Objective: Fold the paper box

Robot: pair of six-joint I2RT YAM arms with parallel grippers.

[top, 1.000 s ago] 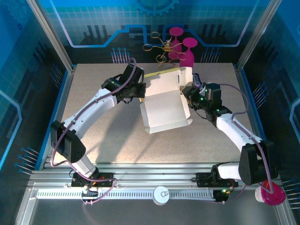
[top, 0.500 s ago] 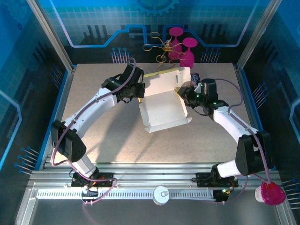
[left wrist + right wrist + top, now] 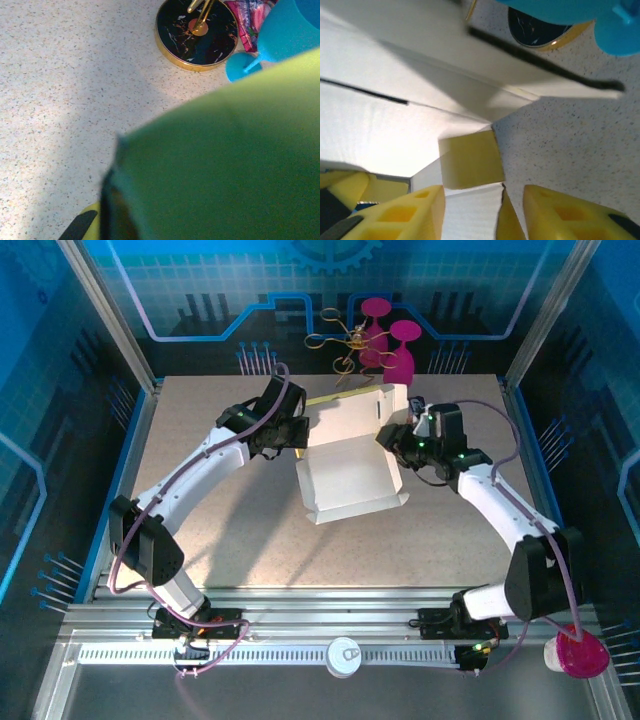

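Tucking the right side flap inward probably calls for a slow, level push while the left pincer (image 3: 297,434) braces the opposite wall; I cannot tell whether that pincer is apart or together. The right pincer (image 3: 481,205) stands apart, astride the flap. The paper box (image 3: 350,478) is held up above mid-worktop (image 3: 220,530), half-formed, white inside and yellow outside, its rear panel raised.

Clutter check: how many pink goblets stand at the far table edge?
2. One goblet right of the gold wire stand; the second goblet beside it, nearer the paper box.
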